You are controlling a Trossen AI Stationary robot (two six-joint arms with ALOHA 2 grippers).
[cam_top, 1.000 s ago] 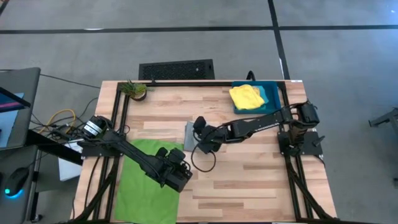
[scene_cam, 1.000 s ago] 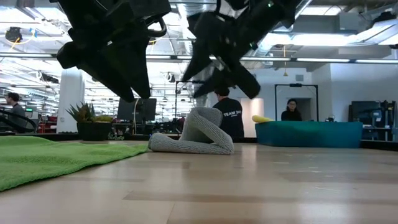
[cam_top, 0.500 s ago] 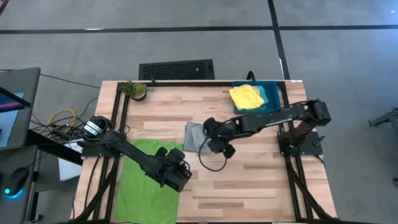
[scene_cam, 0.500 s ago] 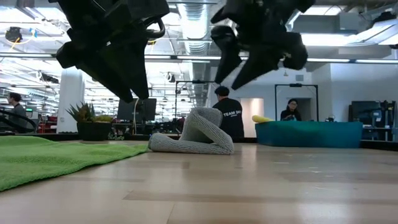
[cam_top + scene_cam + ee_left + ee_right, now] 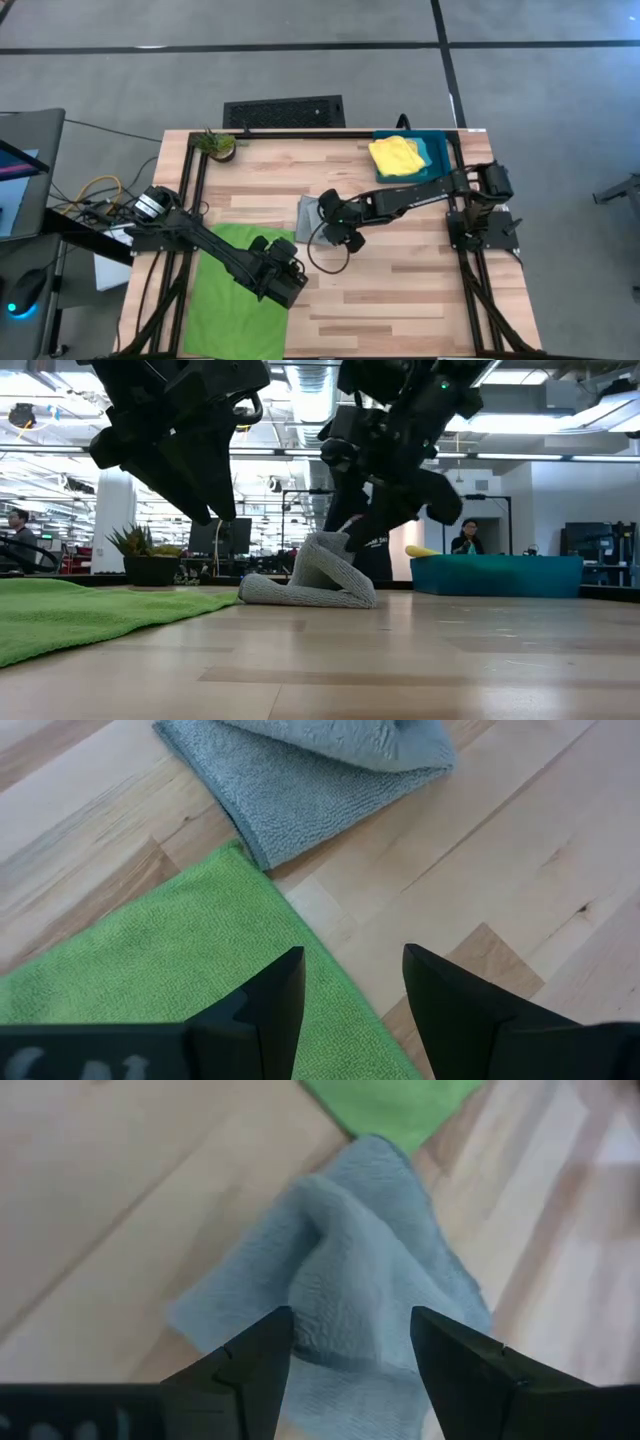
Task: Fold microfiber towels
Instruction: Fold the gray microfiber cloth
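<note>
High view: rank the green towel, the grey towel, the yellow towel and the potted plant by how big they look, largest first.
1. green towel, spread flat, partly under the left arm
2. yellow towel, bunched in the bin
3. grey towel, folded and partly hidden by the right gripper, so close to the yellow
4. potted plant

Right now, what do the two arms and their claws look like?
Both arms are black, jointed and boxy. The left claw and right claw each have two flat, dark, matte fingers. A black cable loops under the right arm. Faint white markings are visible.
</note>
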